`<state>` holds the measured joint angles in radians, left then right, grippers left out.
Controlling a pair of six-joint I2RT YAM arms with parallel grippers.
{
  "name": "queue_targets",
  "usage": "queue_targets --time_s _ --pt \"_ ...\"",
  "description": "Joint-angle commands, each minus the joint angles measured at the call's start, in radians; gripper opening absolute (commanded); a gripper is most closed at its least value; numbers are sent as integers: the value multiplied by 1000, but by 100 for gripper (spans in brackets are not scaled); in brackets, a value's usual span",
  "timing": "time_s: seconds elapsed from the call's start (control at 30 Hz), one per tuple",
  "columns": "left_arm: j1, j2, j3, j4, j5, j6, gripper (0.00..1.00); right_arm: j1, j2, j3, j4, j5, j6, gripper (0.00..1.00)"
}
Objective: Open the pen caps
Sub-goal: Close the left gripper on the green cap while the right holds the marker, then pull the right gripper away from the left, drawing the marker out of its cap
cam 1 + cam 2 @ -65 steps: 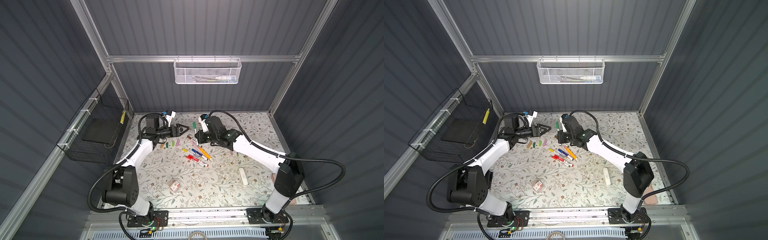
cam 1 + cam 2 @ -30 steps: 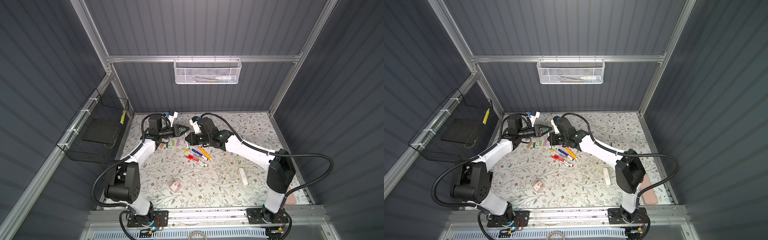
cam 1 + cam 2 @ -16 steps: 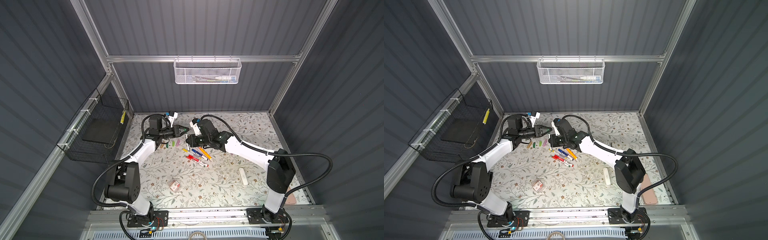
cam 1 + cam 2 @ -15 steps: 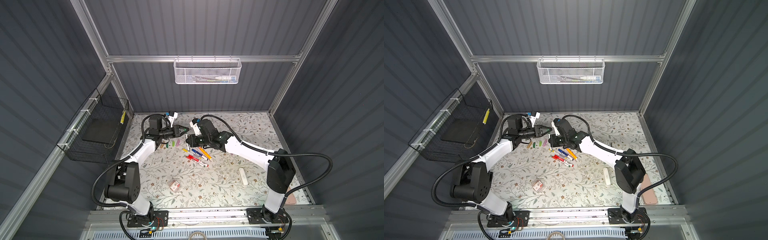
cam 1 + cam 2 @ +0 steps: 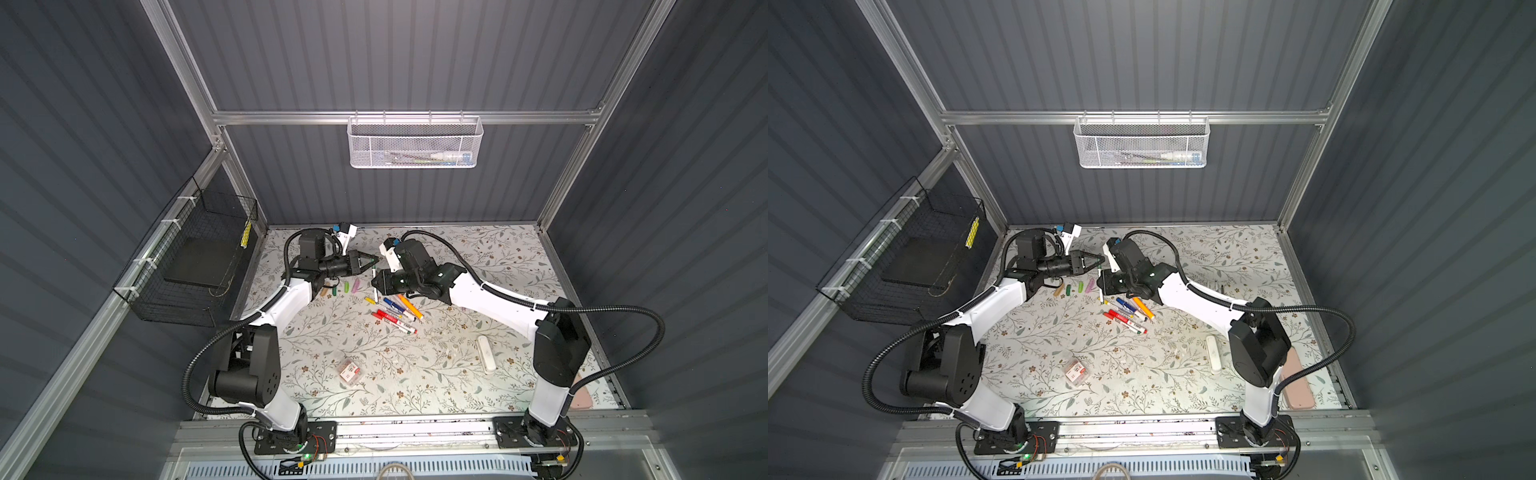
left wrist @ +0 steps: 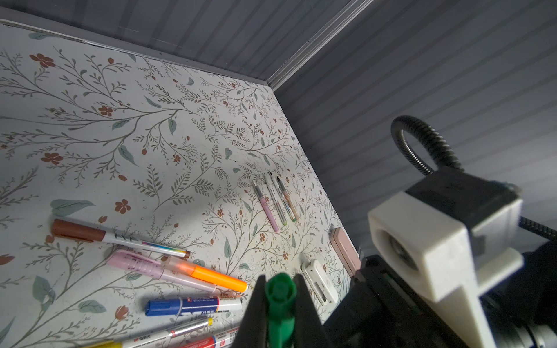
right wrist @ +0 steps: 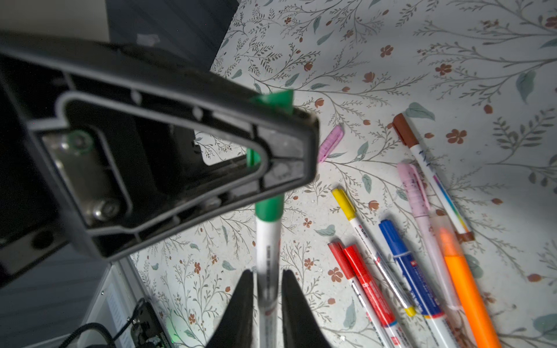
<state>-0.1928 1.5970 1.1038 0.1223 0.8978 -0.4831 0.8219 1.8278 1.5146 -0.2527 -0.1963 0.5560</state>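
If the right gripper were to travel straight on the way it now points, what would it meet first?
Most likely the left gripper: in the right wrist view one of its fingers crosses right ahead of the right gripper, shut on the green cap of the pen between them. Depth is uncertain.

The table (image 5: pixel 478 257) wears a smooth, matt printed sheet of flowers and twigs. The ribbed grey wall panels (image 5: pixel 395 54) look matt, framed by brushed aluminium rails (image 5: pixel 291 117). At upper centre of a top view hangs a white painted wire-mesh basket (image 5: pixel 415 145); at left, a black wire basket (image 5: pixel 174 309). The white arm shells (image 5: pixel 494 305) are smooth, slightly glossy plastic; the black cable hose (image 5: pixel 623 308) is corrugated. The left gripper (image 6: pixel 279 283) and the right gripper (image 7: pixel 265 278) are matt black moulded plastic. The stubby green plastic pen cap (image 6: pixel 280 301) shines, as does the slim white plastic pen barrel (image 7: pixel 266 241). The white camera housing (image 6: pixel 437 241) looks matt, faintly grainy.
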Motion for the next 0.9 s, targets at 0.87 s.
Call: queue_targets --time_s 0.87 --pt "43 6 65 -33 -14 -6 0 58 -3 -170 135 -20 92 0"
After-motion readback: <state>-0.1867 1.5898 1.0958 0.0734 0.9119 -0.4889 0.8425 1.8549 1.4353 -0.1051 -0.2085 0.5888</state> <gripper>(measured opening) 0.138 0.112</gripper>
